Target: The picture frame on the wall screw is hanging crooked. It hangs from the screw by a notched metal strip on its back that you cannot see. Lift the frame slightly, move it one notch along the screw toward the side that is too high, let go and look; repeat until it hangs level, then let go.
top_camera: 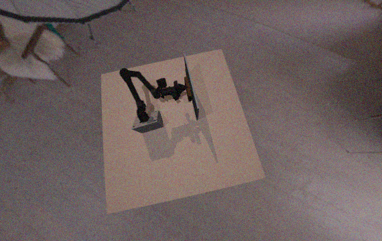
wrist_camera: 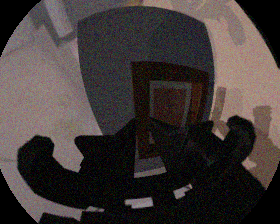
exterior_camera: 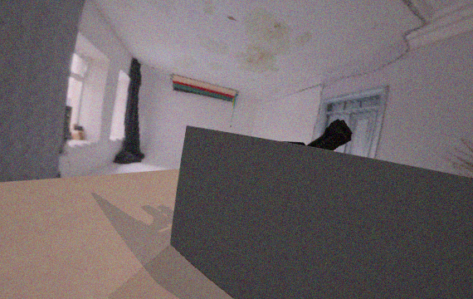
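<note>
The picture frame [top_camera: 191, 97] [wrist_camera: 140, 90] has a brown border, a pale inner mat and a reddish-brown picture. It is in front of the upright grey wall panel [top_camera: 196, 110] [exterior_camera: 324, 216] [wrist_camera: 106, 60]. In the wrist view its top edge slopes down to the right against the panel's top edge. My gripper [top_camera: 185, 88] [wrist_camera: 141, 120] is shut on the picture frame, at its near part in the wrist view. The fingers hide part of the border. The screw and the notched strip are hidden, and the exterior view shows only the panel's back.
The arm's grey base box [top_camera: 149, 124] stands on the light tabletop [top_camera: 137, 191], on the gripper's side of the panel. Shadows of the arm and panel fall across the tabletop. The upper arm [exterior_camera: 332, 134] shows above the panel's top edge in the exterior view.
</note>
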Robot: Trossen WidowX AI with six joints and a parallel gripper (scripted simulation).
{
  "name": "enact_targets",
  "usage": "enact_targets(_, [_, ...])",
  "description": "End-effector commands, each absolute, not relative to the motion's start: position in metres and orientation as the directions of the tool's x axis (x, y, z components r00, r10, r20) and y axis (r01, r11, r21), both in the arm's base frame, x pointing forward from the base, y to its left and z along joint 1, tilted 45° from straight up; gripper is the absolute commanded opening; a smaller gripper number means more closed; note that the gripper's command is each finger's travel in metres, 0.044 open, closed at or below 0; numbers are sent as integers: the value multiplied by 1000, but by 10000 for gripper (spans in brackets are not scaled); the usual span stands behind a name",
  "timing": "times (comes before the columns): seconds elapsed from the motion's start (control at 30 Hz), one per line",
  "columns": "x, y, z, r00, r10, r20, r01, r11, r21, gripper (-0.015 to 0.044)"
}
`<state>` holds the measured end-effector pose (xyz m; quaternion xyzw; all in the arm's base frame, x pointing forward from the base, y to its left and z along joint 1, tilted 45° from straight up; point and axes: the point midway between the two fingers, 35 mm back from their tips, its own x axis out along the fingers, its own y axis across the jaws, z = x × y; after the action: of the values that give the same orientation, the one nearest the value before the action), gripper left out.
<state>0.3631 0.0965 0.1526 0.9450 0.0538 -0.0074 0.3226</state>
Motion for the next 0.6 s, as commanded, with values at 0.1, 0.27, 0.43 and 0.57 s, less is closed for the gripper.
enact_targets(0.1, [364,96,155,995,87,-42,94,-787,610,0])
enact_targets(0.27, [364,96,156,995,87,-42,94,-787,610,0])
enact_targets(0.43, [364,97,158,995,87,-42,94,-787,610,0])
enact_targets(0.57, [364,98,160,995,87,-42,94,-787,610,0])
